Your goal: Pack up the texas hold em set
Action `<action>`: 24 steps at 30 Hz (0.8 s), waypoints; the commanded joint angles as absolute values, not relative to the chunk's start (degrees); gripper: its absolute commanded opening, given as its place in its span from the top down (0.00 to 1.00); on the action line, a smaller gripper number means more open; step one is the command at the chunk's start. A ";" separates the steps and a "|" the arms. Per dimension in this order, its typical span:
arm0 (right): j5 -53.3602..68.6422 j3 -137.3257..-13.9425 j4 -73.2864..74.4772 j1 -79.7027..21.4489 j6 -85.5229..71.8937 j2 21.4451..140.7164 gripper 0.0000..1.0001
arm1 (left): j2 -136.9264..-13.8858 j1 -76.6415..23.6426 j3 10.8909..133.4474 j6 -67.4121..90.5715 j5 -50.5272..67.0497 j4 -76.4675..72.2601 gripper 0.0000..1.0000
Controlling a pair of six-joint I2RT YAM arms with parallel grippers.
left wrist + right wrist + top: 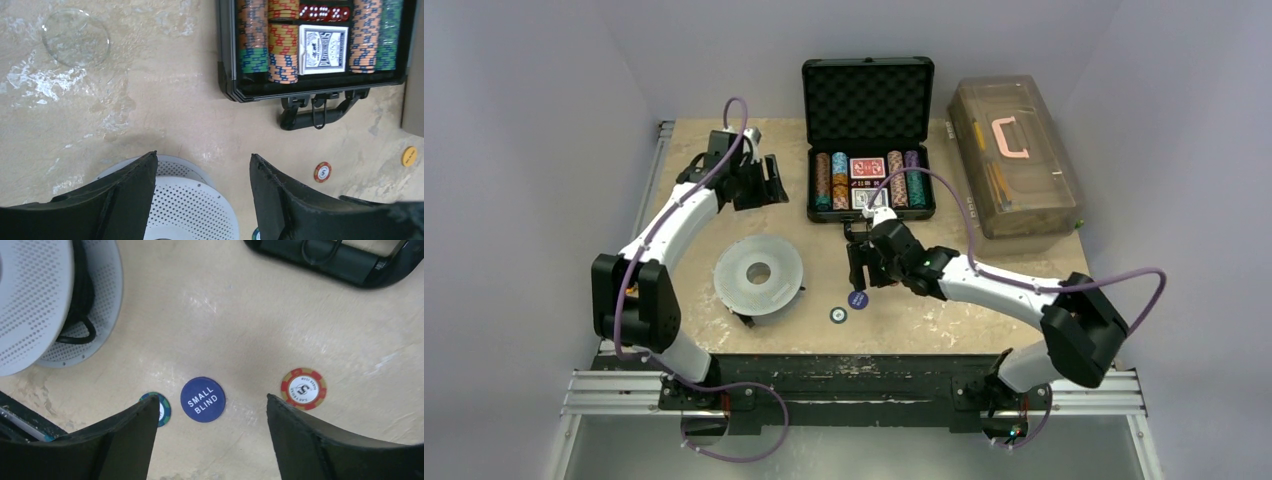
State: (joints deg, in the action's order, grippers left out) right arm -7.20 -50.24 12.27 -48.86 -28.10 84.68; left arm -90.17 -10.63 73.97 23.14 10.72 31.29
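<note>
The texas hold em set's black briefcase (869,212) lies open at the back centre, its foam-lined lid (867,100) upright. Rows of coloured chips (282,55), a card deck (324,50) and red dice (324,12) fill the tray. Its handle (345,262) faces the arms. On the table lie a blue SMALL BLIND button (202,399), a green chip (163,410), a red chip (303,388) and a yellow button (409,156). My right gripper (211,399) hangs open over the blue button (857,298), empty. To the left of the case, my left gripper (769,180) is open and empty.
A perforated grey-white disc (759,273) sits left of centre, close to the loose chips. A translucent brown toolbox (1014,165) with a pink handle stands right of the case. A clear round disc (76,37) lies on the table at the left.
</note>
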 commanded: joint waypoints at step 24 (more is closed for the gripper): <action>-20.53 -65.02 27.00 -59.47 -34.11 101.39 0.31 | -83.24 -14.95 75.89 21.16 26.24 33.10 0.31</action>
State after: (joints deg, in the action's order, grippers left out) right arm -16.99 -63.16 25.28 -59.37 -31.33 101.51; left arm -85.10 -12.23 74.26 20.45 21.74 34.33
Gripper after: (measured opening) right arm 0.719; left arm 0.691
